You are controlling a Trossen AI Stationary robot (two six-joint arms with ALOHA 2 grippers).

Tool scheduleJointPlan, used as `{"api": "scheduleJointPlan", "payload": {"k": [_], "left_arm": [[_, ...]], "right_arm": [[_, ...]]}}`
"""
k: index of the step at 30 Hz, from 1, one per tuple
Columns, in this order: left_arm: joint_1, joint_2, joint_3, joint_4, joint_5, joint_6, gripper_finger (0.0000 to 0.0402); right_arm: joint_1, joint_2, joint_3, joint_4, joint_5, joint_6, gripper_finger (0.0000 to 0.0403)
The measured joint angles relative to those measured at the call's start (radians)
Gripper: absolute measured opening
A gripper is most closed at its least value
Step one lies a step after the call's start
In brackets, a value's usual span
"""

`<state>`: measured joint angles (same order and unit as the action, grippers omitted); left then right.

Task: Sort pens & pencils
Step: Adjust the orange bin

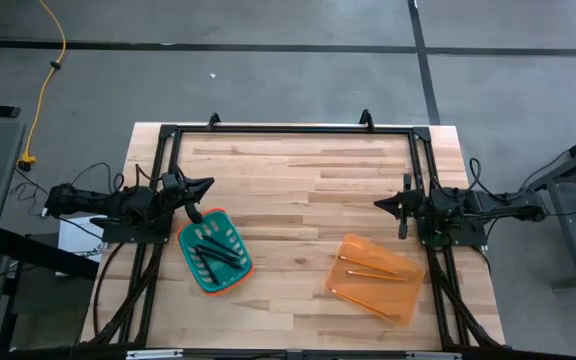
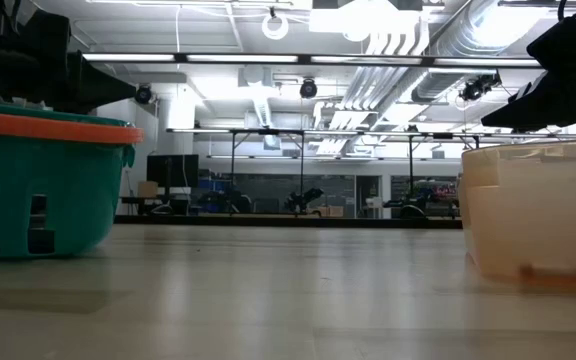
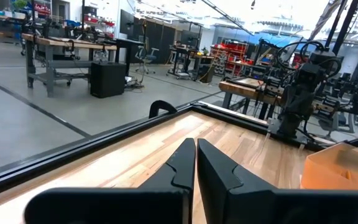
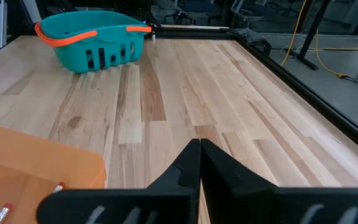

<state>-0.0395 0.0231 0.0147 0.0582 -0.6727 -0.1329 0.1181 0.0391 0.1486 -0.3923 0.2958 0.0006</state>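
The dark pens [image 1: 211,254] lie inside a teal basket with an orange rim [image 1: 192,232] on the table's left near part. The orange-tan pencils [image 1: 373,273] lie inside a translucent orange bin [image 1: 408,300] on the right near part. My left gripper [image 1: 208,185] hovers just beyond the basket's far edge, fingers shut [image 3: 196,144], touching nothing. My right gripper [image 1: 378,204] hovers beyond the bin, shut [image 4: 200,144], pointing at the table's middle. The basket [image 4: 95,38] and the bin [image 4: 36,158] both show in the right wrist view.
A black frame [image 1: 288,128] runs along the table's far and side edges. Bare wood [image 1: 298,200] lies between the two containers. In the low view the basket [image 2: 38,180] stands at left and the bin [image 2: 538,205] at right.
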Motion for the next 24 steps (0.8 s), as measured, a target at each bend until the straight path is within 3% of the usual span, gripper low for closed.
{"api": "scheduleJointPlan", "payload": {"k": [14,20,24], "left_arm": [[0.000,0.000,0.000,0.000,0.000,0.000,0.0006],[0.000,0.000,0.000,0.000,0.000,0.000,0.0006],[0.000,0.000,0.000,0.000,0.000,0.000,0.0005]], "right_arm": [[0.000,0.000,0.000,0.040,0.005,0.006,0.0000],[-0.001,0.000,0.000,0.300,0.107,0.038,0.0000],[-0.001,0.000,0.000,0.484,0.197,-0.098,0.0000]]}}
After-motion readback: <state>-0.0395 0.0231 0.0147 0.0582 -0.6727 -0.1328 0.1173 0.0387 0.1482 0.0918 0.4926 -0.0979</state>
